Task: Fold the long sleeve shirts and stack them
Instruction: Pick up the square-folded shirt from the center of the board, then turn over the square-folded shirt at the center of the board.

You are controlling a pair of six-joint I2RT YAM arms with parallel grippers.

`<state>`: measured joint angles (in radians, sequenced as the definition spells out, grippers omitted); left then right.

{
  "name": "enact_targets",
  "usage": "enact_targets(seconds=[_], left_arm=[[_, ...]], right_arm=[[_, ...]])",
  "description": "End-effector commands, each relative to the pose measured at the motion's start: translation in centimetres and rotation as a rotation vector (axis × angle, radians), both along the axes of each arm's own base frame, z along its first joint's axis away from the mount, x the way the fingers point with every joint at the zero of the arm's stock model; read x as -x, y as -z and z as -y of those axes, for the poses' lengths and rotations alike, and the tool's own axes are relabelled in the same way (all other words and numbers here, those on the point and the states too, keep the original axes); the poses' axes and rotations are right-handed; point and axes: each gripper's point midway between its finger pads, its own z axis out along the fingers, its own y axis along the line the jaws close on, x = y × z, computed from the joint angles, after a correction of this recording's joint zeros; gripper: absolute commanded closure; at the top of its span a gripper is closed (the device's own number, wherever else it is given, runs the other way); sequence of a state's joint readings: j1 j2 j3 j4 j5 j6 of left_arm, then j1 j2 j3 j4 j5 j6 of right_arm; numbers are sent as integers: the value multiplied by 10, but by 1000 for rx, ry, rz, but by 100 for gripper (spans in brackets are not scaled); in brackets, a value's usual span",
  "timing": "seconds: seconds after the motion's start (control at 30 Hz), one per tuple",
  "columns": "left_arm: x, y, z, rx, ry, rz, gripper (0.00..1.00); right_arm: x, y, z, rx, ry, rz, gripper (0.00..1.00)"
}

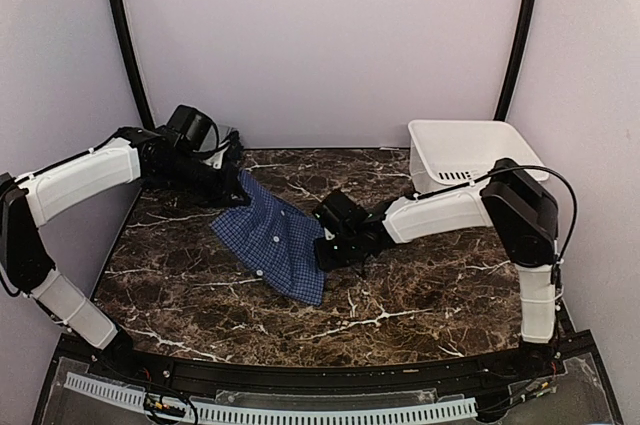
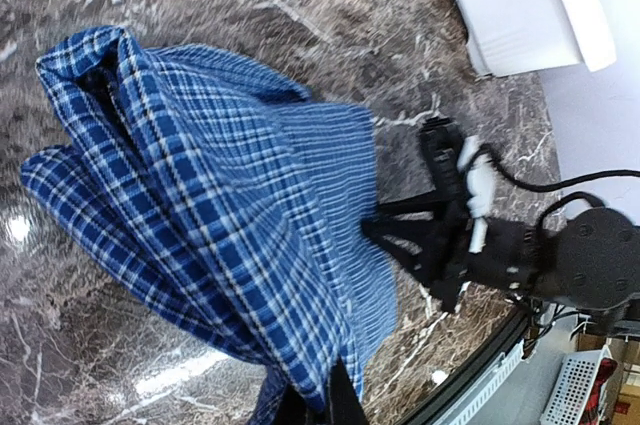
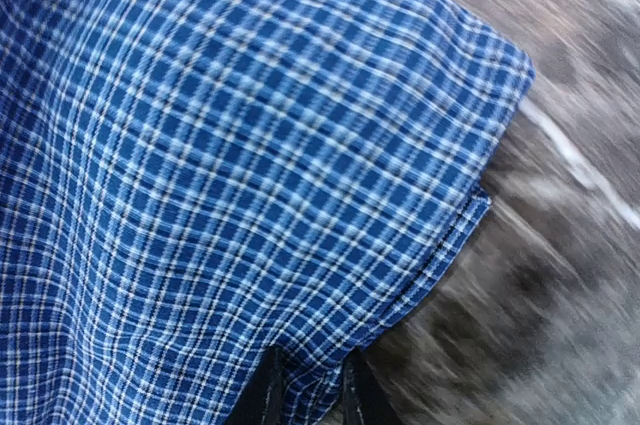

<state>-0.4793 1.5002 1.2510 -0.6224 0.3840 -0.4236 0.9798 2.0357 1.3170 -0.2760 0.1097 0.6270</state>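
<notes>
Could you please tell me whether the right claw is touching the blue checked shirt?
Touching: the right wrist view shows the right claw astride the blue checked shirt's edge.

Top view: soft, even overhead light and faint shadows. Left wrist view: white glare on the dark desk (image 2: 170, 377) at 7 and 9 o'clock, with bowed edges. Right wrist view: desk motion-blurred at 3 o'clock, blue shirt (image 3: 230, 145) sharper.

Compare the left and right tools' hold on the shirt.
The left tool is shut on the shirt's far corner, cloth bunched at it; the right tool straddles the right edge, cloth flat there, grip unclear. The left tool works at the table's back, the right tool mid-table. Both touch the same shirt.
</notes>
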Motion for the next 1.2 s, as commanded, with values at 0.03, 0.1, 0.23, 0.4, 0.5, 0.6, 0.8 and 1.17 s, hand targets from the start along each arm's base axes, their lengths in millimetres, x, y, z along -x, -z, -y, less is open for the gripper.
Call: enact_targets(seconds=[0.03,0.1,0.23,0.4,0.5,0.6,0.8,1.17], left_arm=[[-15,-60,14,81,68,131,100],[-19,-65,20,104,84,137,100],[-27,-69,23,109,88,158,100],[-28,-78,30,161,103,172,100],[-27,-88,39,226,123,174,100],[-30,-100,45,277,129,191,100],[-34,-82,52,285,144,154,100],[-36,-63,54,277,165,129,100]], right_arm=[[3,19,-62,-133,-84,-81,81],[-8,6,-95,-229,-111,-62,80],[-19,-3,-143,-345,-165,-92,79],[-19,-14,-182,-520,-199,-165,74],[-18,-18,-201,-629,-216,-205,73],[-17,-24,-220,-740,-233,-252,71],[-23,-47,-228,-844,-245,-253,65],[-52,-49,-161,-782,-106,-161,62]])
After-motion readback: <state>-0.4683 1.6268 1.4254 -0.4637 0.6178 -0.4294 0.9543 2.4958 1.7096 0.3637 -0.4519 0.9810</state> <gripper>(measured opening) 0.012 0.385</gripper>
